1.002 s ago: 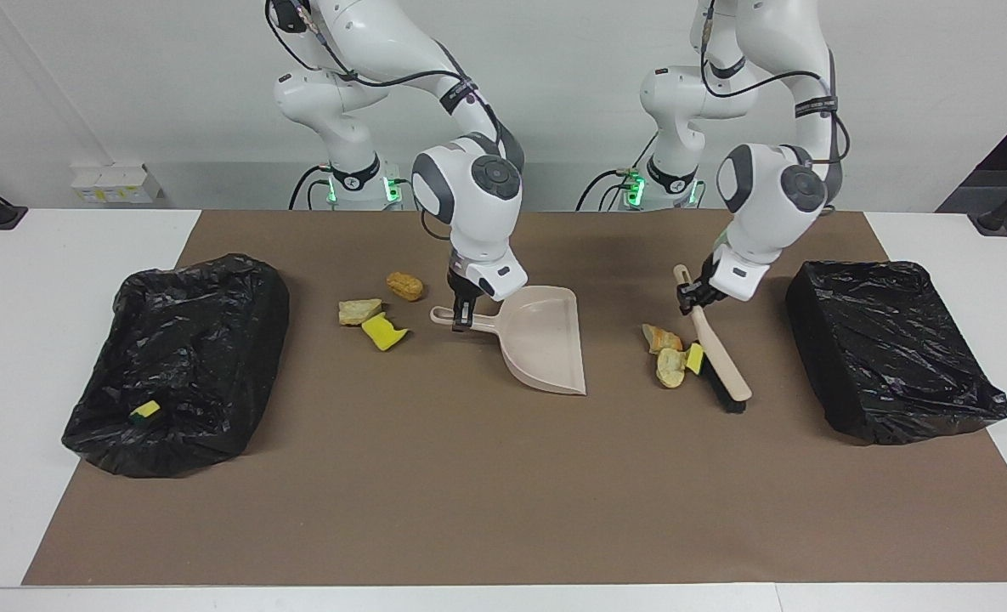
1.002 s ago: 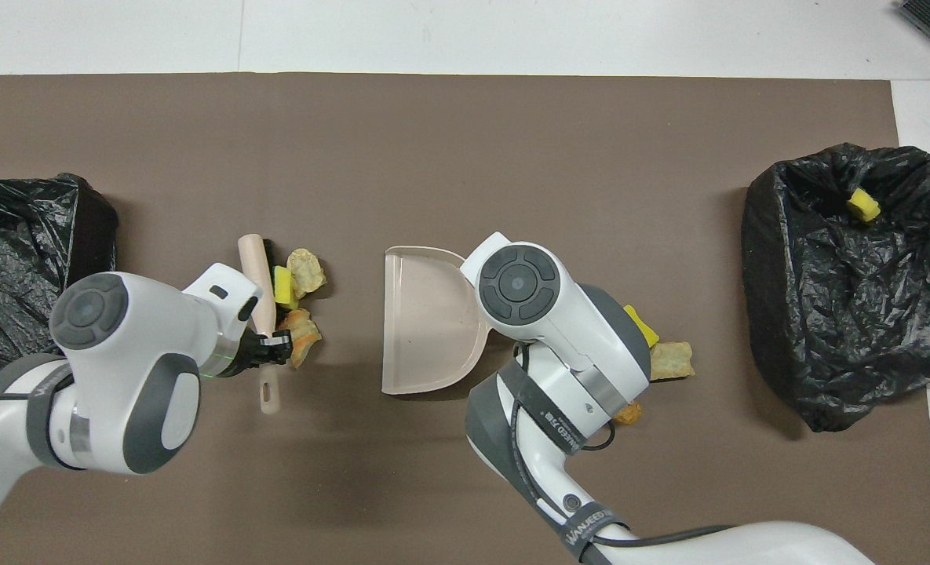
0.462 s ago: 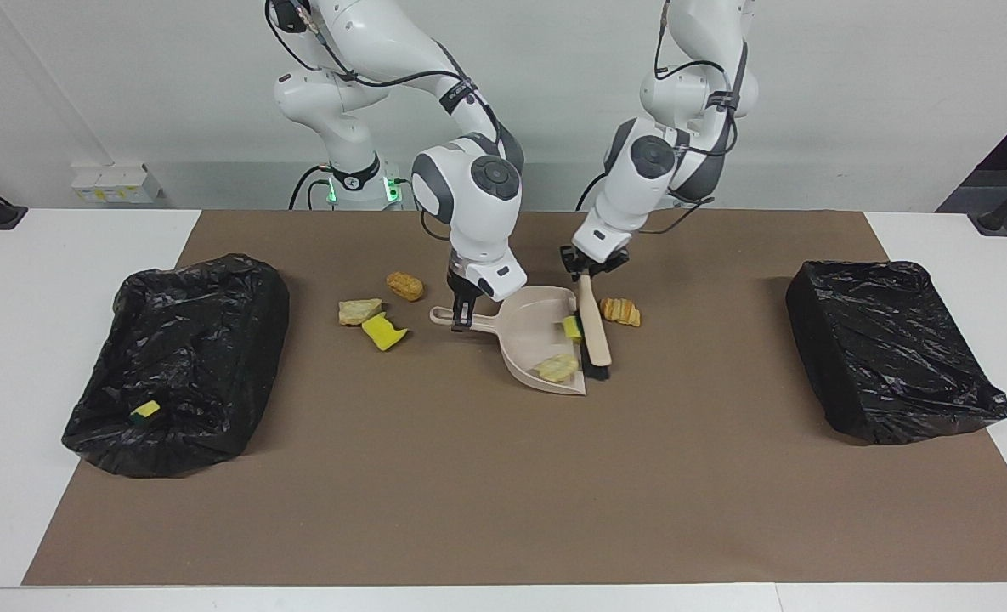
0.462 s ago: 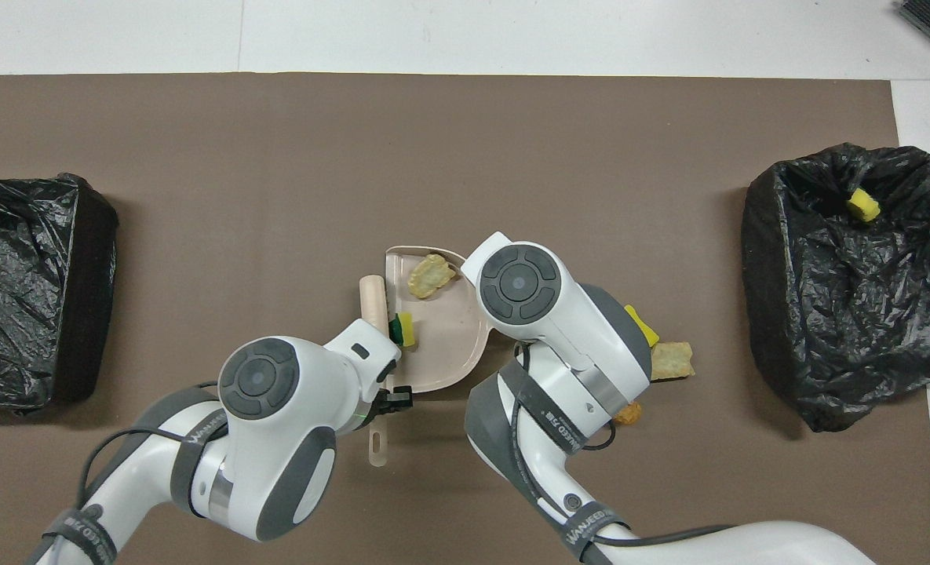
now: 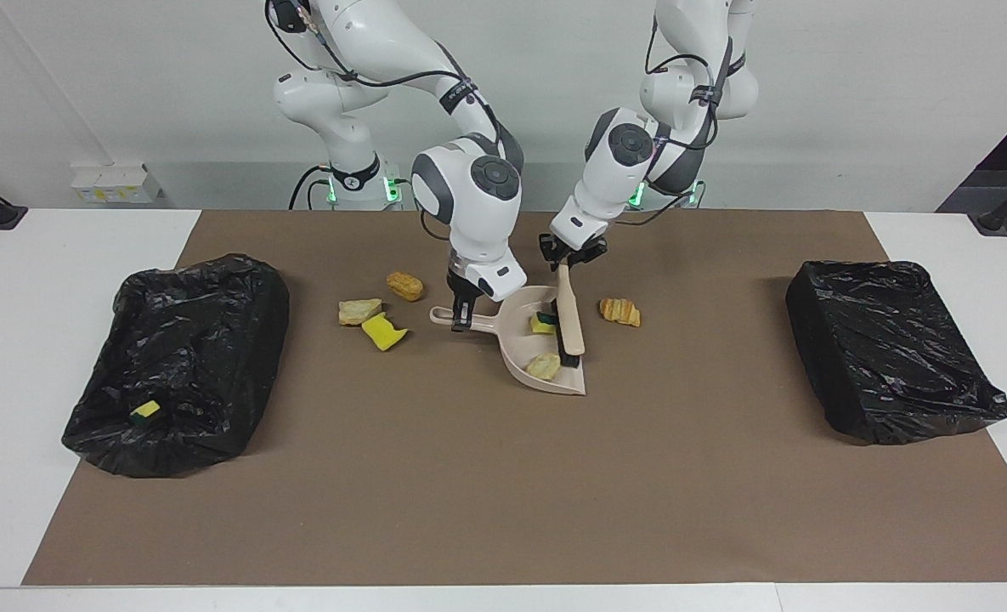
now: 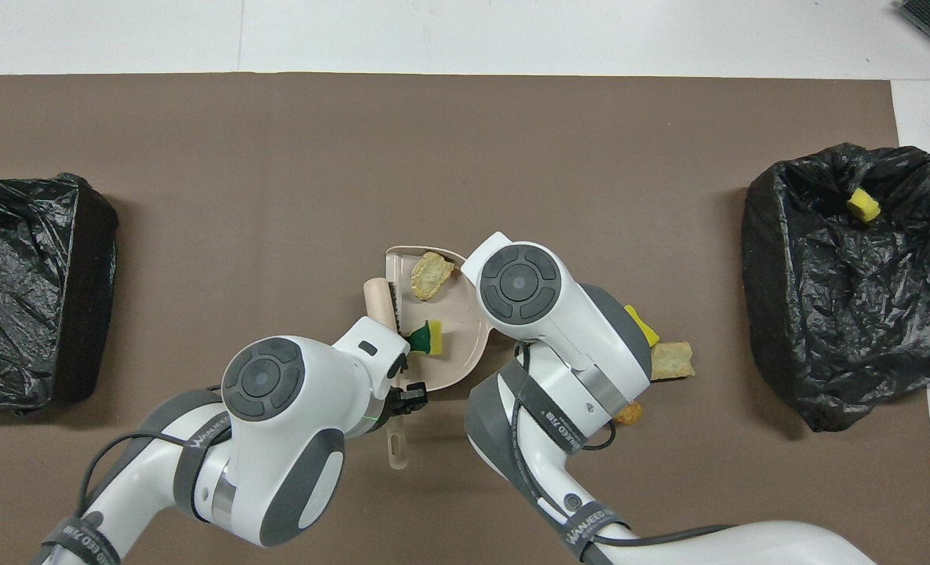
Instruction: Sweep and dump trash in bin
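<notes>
In pan: a tan bread-like chunk (image 5: pixel 544 365) and a yellow-green sponge scrap (image 5: pixel 542 324) lie in the beige plastic dustpan (image 5: pixel 523 337).
Left to sweep: an orange bread piece (image 5: pixel 619 311) beside the pan toward the left arm's end; three scraps (image 5: pixel 381 311) toward the right arm's end.
Left gripper (image 5: pixel 570 255): clamped on the beige black-bristled brush (image 5: pixel 568 320), its bristles at the pan's mouth.
Right gripper (image 5: pixel 464 310): clamped on the pan's handle.
Bins: two black-bagged bins (image 5: pixel 178 364); one holds a yellow scrap (image 5: pixel 144 412). Nothing blocks the way.

Tan chunk (image 5: pixel 544 366) and yellow sponge piece (image 5: pixel 543 324) in dustpan (image 5: pixel 527 340) mid-frame, orange chunk (image 5: pixel 619 311) just right, three scraps (image 5: pixel 381 309) left.
</notes>
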{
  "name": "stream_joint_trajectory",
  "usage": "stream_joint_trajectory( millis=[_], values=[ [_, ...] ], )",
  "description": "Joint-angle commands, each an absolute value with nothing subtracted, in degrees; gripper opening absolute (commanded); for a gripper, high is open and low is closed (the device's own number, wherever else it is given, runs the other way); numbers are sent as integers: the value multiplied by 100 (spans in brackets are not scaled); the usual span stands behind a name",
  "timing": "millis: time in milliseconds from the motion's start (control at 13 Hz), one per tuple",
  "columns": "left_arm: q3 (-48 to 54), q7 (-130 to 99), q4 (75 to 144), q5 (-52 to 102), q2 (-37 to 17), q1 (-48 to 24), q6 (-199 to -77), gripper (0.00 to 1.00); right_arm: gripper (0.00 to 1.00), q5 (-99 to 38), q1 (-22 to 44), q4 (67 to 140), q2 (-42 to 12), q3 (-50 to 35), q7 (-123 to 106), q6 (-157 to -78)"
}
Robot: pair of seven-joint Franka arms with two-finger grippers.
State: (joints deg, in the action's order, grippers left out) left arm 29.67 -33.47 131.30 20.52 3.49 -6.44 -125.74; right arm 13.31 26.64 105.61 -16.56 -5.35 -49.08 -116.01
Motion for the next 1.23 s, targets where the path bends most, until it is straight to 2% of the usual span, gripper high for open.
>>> stream_joint_trajectory(
  millis=[0, 231, 539, 693, 847, 1079, 1156],
  values=[
    [2883, -3734, 13140, 2136, 764, -388, -11831, 0, 0, 1441, 2602, 10644, -1617, -562, -5001, -11751],
    [2435, -3841, 13192, 1943, 1317, -290, -11279, 0, 0, 1433, 2593, 10644, -1626, -562, -5001, -11760],
    [2417, -3867, 14140, 1916, 2152, -281, -11241, 0, 0, 1424, 2593, 10644, -1626, -562, -5001, -11769],
    [2426, -3876, 14264, 1916, 2118, -290, -11320, 0, 0, 1424, 2593, 10652, -1626, -562, -5001, -11769],
    [2434, -3876, 14518, 1916, 1979, -281, -11906, 0, 0, 1424, 2593, 10652, -1626, -562, -4992, -11769],
    [2452, -4007, 14546, 1916, 1864, -307, -12215, 0, 0, 1424, 2593, 10652, -1626, -562, -4992, -11769],
    [2452, -4130, 14520, 1916, 1681, -351, -12373, 0, 0, 1415, 2593, 10652, -1626, -562, -4992, -11769]
  ],
)
